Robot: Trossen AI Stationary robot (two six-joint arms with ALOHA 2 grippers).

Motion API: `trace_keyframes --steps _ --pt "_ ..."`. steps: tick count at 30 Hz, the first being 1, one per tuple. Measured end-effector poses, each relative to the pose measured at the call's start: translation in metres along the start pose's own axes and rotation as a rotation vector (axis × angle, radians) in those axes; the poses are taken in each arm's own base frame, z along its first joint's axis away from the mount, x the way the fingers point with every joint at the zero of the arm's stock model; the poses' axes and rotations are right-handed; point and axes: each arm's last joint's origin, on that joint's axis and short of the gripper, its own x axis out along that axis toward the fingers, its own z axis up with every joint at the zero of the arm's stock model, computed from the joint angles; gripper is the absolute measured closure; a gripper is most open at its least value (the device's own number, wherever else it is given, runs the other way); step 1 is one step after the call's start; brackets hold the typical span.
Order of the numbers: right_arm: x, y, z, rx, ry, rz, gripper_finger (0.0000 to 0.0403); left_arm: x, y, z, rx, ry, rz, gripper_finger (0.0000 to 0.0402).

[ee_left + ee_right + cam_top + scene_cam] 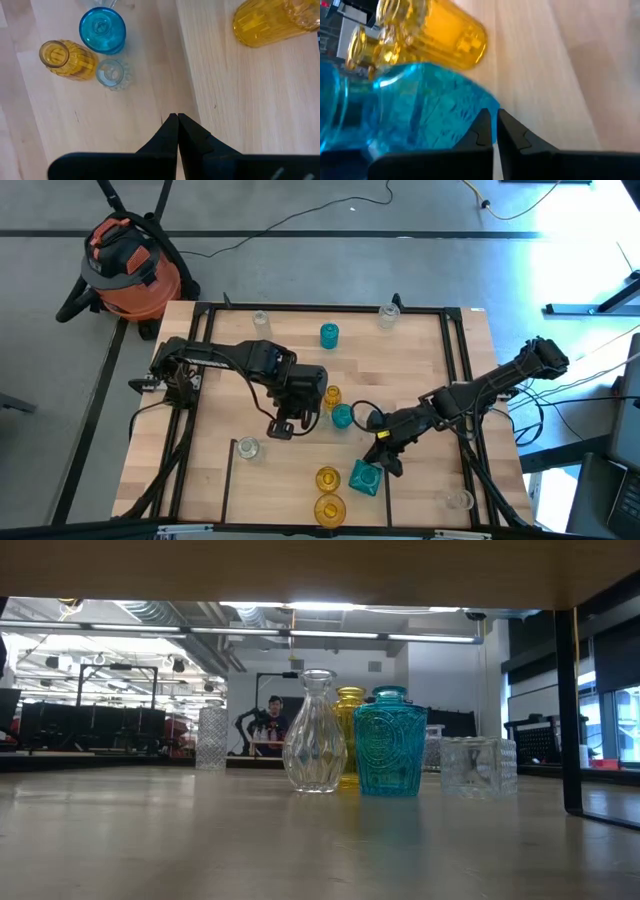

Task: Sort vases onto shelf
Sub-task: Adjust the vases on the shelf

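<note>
Over on the left side of the shelf (420,360), the left gripper (283,426) hangs with its fingers pressed together, holding nothing, near a clear vase (247,447). Moving right, a yellow vase (331,396) and a teal round vase (342,416) sit mid-table. The right gripper (384,463), also closed and empty, is right up against the square teal vase (364,477). I'd say open up first, then straddle it squarely so it doesn't tip into the yellow ones (328,478) beside it.

In your low view the yellow vase (350,730) sits mostly hidden behind the teal vase (390,745) and clear vase (315,735), while the distant person (273,722) is small but can be made out.
</note>
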Motion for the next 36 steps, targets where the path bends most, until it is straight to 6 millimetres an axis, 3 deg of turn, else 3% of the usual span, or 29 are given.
trace_keyframes --steps 13,36 --pt "0.027 0.001 0.007 -0.044 0.009 0.105 0.0403 0.000 0.000 0.002 0.003 -0.016 -0.002 0.0402" --pt "0.026 0.006 0.008 -0.012 0.041 0.191 0.0403 0.000 0.000 0.002 0.038 -0.017 -0.004 0.0402"
